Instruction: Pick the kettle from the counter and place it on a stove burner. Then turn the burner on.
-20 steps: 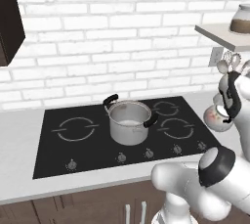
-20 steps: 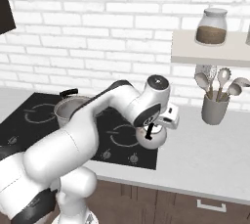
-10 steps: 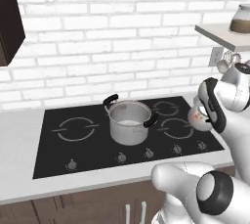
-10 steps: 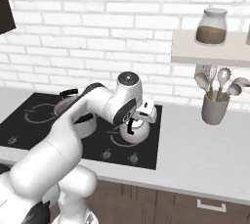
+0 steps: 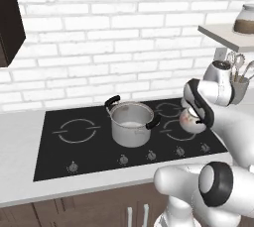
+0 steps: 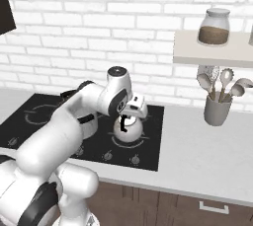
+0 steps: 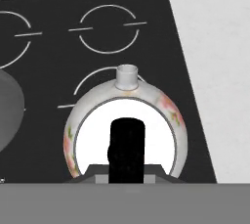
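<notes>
Kettle (image 6: 128,129) now hangs over the black cooktop (image 5: 89,149), carried there from beside the counter (image 6: 207,156) edge where it was a second ago. The gripper (image 6: 129,117) is shut on the kettle's dark handle. In the hand view the kettle (image 7: 126,120) sits above a front ring outline (image 7: 90,83), near the cooktop's right border. The steel pot (image 5: 131,123) stands just to its left, leaving a narrow gap. The utensil cup (image 6: 217,109) stands well apart.
</notes>
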Controlling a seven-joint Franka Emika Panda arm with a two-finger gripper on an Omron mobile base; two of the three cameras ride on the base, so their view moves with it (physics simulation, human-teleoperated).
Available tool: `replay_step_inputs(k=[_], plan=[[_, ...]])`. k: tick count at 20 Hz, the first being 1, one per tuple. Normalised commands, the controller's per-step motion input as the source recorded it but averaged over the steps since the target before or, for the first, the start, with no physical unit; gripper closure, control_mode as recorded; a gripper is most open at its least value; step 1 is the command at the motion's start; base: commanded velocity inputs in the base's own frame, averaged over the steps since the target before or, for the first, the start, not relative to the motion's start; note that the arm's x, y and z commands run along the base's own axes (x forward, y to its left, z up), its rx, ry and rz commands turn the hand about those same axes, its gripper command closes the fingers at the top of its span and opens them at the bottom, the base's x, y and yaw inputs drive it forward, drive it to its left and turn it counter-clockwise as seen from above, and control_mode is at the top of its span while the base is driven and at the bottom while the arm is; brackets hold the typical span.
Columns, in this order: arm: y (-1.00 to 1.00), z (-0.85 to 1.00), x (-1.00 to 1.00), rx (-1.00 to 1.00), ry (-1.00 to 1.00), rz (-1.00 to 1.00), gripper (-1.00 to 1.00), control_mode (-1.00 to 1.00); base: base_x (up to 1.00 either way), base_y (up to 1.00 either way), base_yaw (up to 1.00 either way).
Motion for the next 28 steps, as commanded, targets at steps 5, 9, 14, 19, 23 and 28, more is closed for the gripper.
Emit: replay_step_inputs(k=[5, 9, 14, 19, 23, 28], plan=[[0.15, -0.17, 0.15, 0.00, 0.17, 0.05, 1.00, -1.00, 0.00, 0.00, 0.00], [0.00, -0.44, 0.18, 0.00, 0.11, 0.03, 1.00, -1.00, 0.00, 0.00, 0.00], [0.00, -0.29, 0.18, 0.00, 0.08, 0.01, 1.00, -1.00, 0.00, 0.00, 0.00], [0.00, -0.39, 0.29, 0.00, 0.00, 0.00, 1.00, -1.00, 0.00, 0.00, 0.00], [0.00, -0.11, 0.22, 0.00, -0.02, 0.00, 1.00, -1.00, 0.00, 0.00, 0.00], [0.00, 0.00, 0.37, 0.00, -0.07, 0.00, 1.00, -1.00, 0.00, 0.00, 0.00]])
